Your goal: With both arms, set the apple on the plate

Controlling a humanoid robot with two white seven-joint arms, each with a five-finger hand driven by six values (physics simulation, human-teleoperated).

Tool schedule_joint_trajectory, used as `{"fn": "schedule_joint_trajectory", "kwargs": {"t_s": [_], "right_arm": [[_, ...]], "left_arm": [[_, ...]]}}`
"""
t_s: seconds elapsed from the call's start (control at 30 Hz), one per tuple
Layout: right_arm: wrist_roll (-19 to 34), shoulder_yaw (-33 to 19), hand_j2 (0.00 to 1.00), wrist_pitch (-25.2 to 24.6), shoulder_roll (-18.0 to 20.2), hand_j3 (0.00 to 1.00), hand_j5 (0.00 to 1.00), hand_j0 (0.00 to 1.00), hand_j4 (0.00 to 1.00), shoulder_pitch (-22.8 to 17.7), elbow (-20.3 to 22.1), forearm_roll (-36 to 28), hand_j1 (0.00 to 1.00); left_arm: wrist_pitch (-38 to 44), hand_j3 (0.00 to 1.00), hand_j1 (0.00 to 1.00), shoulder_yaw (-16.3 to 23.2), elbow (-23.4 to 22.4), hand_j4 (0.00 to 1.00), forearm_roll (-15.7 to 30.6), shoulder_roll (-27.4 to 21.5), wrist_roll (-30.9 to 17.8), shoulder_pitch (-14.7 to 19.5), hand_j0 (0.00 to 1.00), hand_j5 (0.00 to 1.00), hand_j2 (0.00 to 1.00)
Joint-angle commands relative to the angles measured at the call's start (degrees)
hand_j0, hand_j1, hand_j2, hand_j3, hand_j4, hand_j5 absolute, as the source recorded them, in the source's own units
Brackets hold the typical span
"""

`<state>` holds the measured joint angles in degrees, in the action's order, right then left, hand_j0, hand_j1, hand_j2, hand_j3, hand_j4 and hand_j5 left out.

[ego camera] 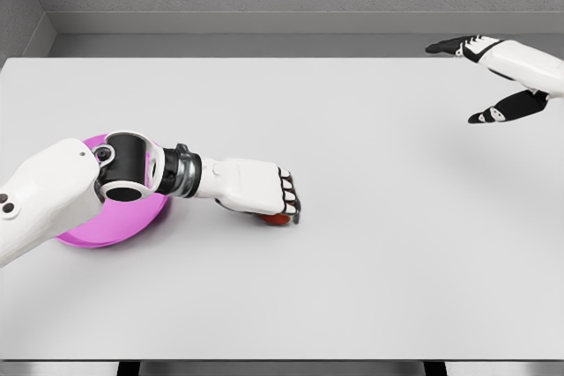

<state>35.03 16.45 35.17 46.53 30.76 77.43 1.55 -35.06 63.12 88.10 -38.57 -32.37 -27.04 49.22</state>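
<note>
You are at the grasping step: your left hand [256, 189] lies low on the worktop [352, 288], palm down, its fingers [289, 198] curled over the apple [275, 218], of which only a small red sliver shows under the fingertips. It looks like a closed hold on the fruit, though you cannot see from here whether the thumb has got under it or whether the apple is merely capped from above. The apple sits well clear of the plate [119, 222], on the side away from your left shoulder, and it appears to rest on the worktop, not lifted. The pink plate itself is largely covered by your left forearm and elbow, so only its near rim and a little of its far edge show. Your next move, I judge, calls for a firm lift, then a short carry back toward the plate, and you will have to swing the forearm clear of the plate to make room for the drop. Well beyond the plate, at the far corner of the worktop, your right hand [493, 77] hangs in the air with fingers spread, holding nothing.
</note>
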Motion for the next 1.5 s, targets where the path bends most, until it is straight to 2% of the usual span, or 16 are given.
{"fn": "schedule_joint_trajectory", "kwargs": {"t_s": [0.0,0.27,0.37,0.43,0.5,0.6,0.67,0.8,0.9,1.0,1.03,1.1,1.17,1.37,1.4,1.47], "right_arm": [[-0.03,-0.02,1.00,-0.17,0.05,1.00,1.00,1.00,1.00,0.00,0.00,-0.41,1.00],[-0.03,-0.02,1.00,-0.17,0.05,1.00,1.00,1.00,1.00,0.09,-0.35,-0.41,1.00],[-0.03,-0.02,1.00,-0.17,0.05,1.00,1.00,1.00,1.00,0.09,-0.35,-0.41,1.00],[-0.03,-0.02,1.00,-0.17,0.05,1.00,1.00,1.00,1.00,0.09,-0.44,-0.41,1.00],[-0.03,-0.02,1.00,-0.17,-0.03,1.00,1.00,1.00,1.00,0.09,-0.44,-0.41,1.00],[-0.03,-0.02,1.00,-0.17,-0.03,1.00,1.00,1.00,1.00,0.26,-0.44,-0.32,1.00],[-0.03,-0.02,1.00,-0.17,-0.03,1.00,1.00,1.00,1.00,0.35,-0.44,-0.32,1.00],[-0.03,0.07,1.00,-0.17,-0.12,1.00,1.00,1.00,1.00,0.62,-0.44,-0.32,1.00],[-0.03,0.07,1.00,-0.17,-0.21,1.00,1.00,1.00,1.00,0.70,-0.44,-0.41,1.00],[-0.03,0.07,1.00,-0.17,-0.21,1.00,1.00,1.00,1.00,0.53,-0.44,-0.32,1.00],[-0.03,0.07,1.00,-0.17,-0.21,1.00,1.00,1.00,1.00,0.53,-0.35,-0.32,1.00],[-0.03,0.07,1.00,-0.17,-0.21,1.00,1.00,1.00,1.00,0.44,-0.35,-0.32,1.00],[-0.03,0.07,1.00,-0.17,-0.21,1.00,1.00,1.00,1.00,0.18,-0.35,-0.32,1.00],[-0.03,0.07,1.00,-0.17,-0.21,1.00,1.00,1.00,1.00,0.26,-0.35,-0.32,1.00],[-0.03,0.07,1.00,-0.17,-0.21,1.00,1.00,1.00,1.00,0.18,-0.35,-0.32,1.00],[-0.03,0.07,1.00,-0.17,-0.21,1.00,1.00,1.00,1.00,0.18,-0.35,-0.32,1.00]], "left_arm": [[0.06,0.58,0.58,0.60,0.05,0.58,0.07,-0.14,-0.03,0.00,0.58,0.58,0.58],[0.06,0.51,0.51,0.60,0.05,0.51,0.16,-0.50,-0.38,0.18,0.51,0.51,0.51],[0.06,0.47,0.47,0.52,0.40,0.47,0.51,-1.29,-0.38,1.67,0.47,0.47,0.47],[0.06,0.44,0.44,0.34,0.76,0.44,1.21,-3.31,-0.03,2.37,0.44,0.44,0.44],[0.06,0.44,0.44,-0.27,1.19,0.44,4.20,-7.08,-0.03,3.25,0.44,0.44,0.44],[0.06,0.43,0.43,-6.95,3.75,0.43,9.03,-16.93,0.06,2.90,0.43,0.43,0.43],[0.06,0.43,0.43,-9.15,3.75,0.43,10.18,-22.29,0.06,2.20,0.43,0.43,0.43],[0.06,0.44,0.44,-10.73,3.39,0.44,10.18,-25.98,0.06,-0.26,0.44,0.44,0.44],[0.06,0.47,0.47,-10.73,3.04,0.47,10.09,-26.42,-0.29,-1.49,0.47,0.47,0.47],[0.06,0.53,0.53,-10.73,2.95,0.53,10.18,-26.69,-0.29,-1.85,0.53,0.53,0.53],[0.06,0.59,0.59,-10.73,2.78,0.59,10.18,-26.86,-0.29,-2.02,0.59,0.59,0.59],[0.06,0.83,0.83,-10.65,0.41,0.83,11.67,-26.78,-0.21,-2.37,0.83,0.83,0.83],[0.06,0.95,0.95,-10.65,-0.82,0.95,12.46,-26.77,-0.21,-2.72,0.95,0.95,0.95],[0.06,1.00,1.00,-10.65,-0.91,1.00,12.90,-26.69,-0.21,-2.72,1.00,1.00,1.00],[0.06,1.00,1.00,-10.65,-2.40,1.00,15.36,-26.51,-0.12,-2.72,1.00,1.00,1.00],[0.06,1.00,1.00,-10.65,-7.41,1.00,23.96,-26.25,-0.03,-2.72,1.00,1.00,1.00]]}}
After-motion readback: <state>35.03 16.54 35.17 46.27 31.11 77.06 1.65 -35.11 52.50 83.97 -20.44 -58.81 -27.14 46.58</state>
